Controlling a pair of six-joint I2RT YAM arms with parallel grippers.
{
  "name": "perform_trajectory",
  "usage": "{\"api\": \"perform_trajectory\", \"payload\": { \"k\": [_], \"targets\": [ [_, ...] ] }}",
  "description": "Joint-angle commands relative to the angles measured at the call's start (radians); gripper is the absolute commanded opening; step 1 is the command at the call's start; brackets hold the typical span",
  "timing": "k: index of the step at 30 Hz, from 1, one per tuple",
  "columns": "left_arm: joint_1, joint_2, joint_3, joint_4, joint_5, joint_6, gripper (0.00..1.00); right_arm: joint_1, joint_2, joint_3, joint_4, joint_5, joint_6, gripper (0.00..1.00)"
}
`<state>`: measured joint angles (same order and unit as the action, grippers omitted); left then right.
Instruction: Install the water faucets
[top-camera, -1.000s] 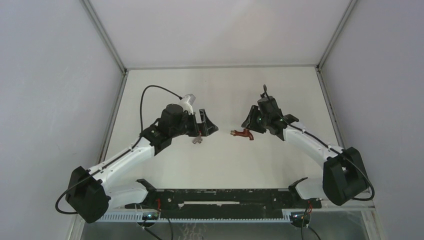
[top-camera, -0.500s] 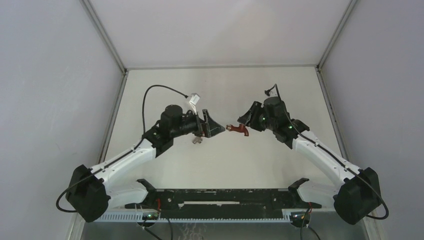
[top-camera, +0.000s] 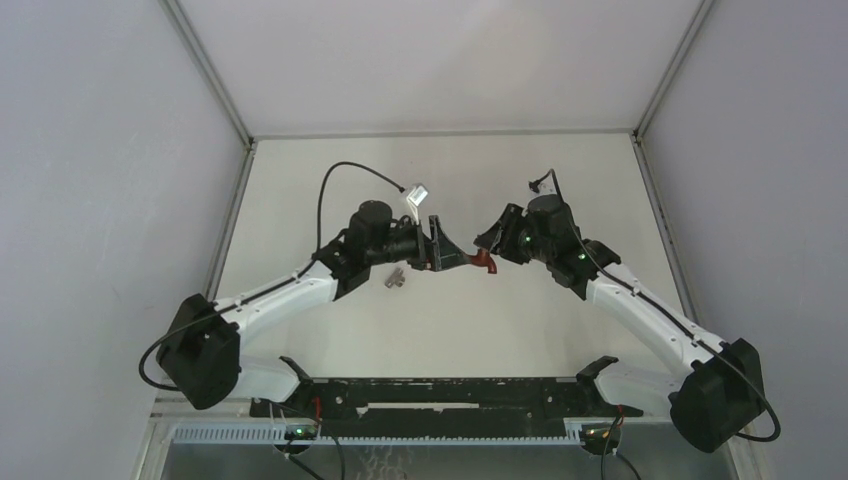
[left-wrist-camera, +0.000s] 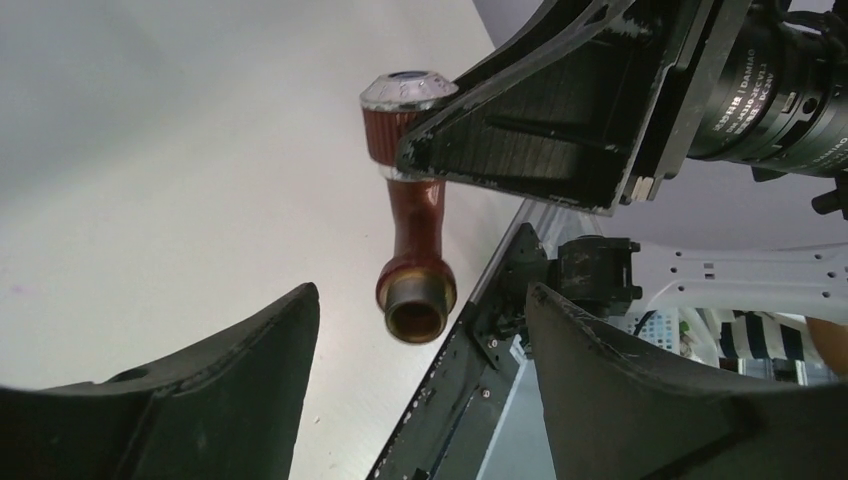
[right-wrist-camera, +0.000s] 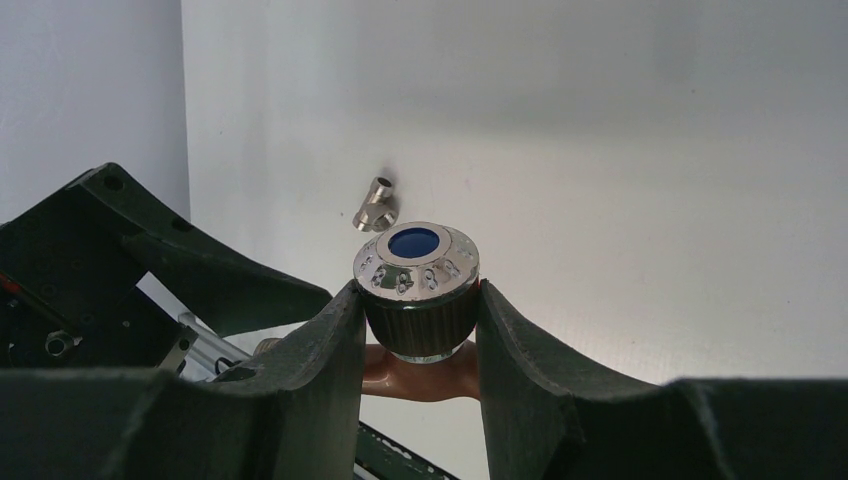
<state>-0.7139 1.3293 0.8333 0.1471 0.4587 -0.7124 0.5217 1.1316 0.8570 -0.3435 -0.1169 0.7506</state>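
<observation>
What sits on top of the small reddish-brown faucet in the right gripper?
A silvery round cap with a blue centre tops the reddish-brown faucet. The right gripper clamps it just below the cap and hides most of the rest in its wrist view.

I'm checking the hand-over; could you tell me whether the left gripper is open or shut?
Open: on the left gripper, the fingers stand apart either side of the faucet, not touching it; the right gripper clamps its knob.

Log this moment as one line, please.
right gripper: shut on faucet knob | left gripper: open, flanking faucet pipe end, not touching | metal fitting: loose on table | install: not done
</observation>
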Motion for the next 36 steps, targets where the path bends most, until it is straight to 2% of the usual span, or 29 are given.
{"api": "perform_trajectory", "payload": {
  "k": [1, 7, 10, 12, 13, 14, 15, 18, 19, 22, 26, 30, 32, 36],
  "targets": [
    [-0.017, 0.038, 0.092, 0.072, 0.063, -0.032, 0.72, 0.012, -0.033, 0.016, 0.023, 0.007, 0.012, 0.0],
    [-0.021, 0.052, 0.095, 0.07, 0.054, -0.033, 0.47, 0.013, -0.024, 0.02, 0.03, -0.01, 0.012, 0.0],
    [-0.021, 0.059, 0.095, 0.068, 0.025, -0.033, 0.23, 0.015, -0.021, 0.021, 0.03, -0.013, 0.011, 0.0],
    [-0.02, 0.076, 0.102, 0.065, 0.032, -0.038, 0.02, 0.014, -0.024, 0.022, 0.026, -0.014, 0.004, 0.0],
    [-0.018, 0.085, 0.106, 0.068, 0.046, -0.042, 0.0, 0.011, -0.025, 0.022, 0.024, -0.024, 0.0, 0.0],
    [-0.016, 0.088, 0.107, 0.073, 0.061, -0.044, 0.0, -0.002, -0.03, 0.021, 0.023, -0.047, -0.004, 0.06],
    [-0.012, 0.085, 0.104, 0.076, 0.074, -0.045, 0.0, -0.016, -0.036, 0.017, 0.036, -0.084, -0.009, 0.17],
    [0.009, 0.046, 0.073, 0.109, 0.111, -0.064, 0.0, -0.072, -0.082, -0.024, 0.116, -0.232, -0.036, 0.58],
    [0.022, 0.029, 0.057, 0.136, 0.14, -0.081, 0.0, -0.098, -0.103, -0.045, 0.159, -0.301, -0.042, 0.68],
    [0.065, -0.011, 0.013, 0.243, 0.211, -0.161, 0.0, -0.188, -0.158, -0.101, 0.282, -0.543, -0.052, 0.85],
    [0.106, -0.044, -0.047, 0.456, 0.31, -0.296, 0.0, -0.273, -0.221, -0.157, 0.402, -0.752, -0.055, 0.94],
    [0.111, -0.048, -0.062, 0.584, 0.369, -0.377, 0.0, -0.292, -0.254, -0.184, 0.487, -0.818, -0.017, 0.95],
    [0.112, -0.043, -0.069, 0.657, 0.385, -0.415, 0.0, -0.289, -0.257, -0.21, 0.599, -0.835, 0.045, 0.95],
    [0.111, -0.029, -0.069, 0.758, 0.404, -0.475, 0.0, -0.26, -0.227, -0.225, 0.721, -0.834, 0.119, 0.94]
  ]
}}
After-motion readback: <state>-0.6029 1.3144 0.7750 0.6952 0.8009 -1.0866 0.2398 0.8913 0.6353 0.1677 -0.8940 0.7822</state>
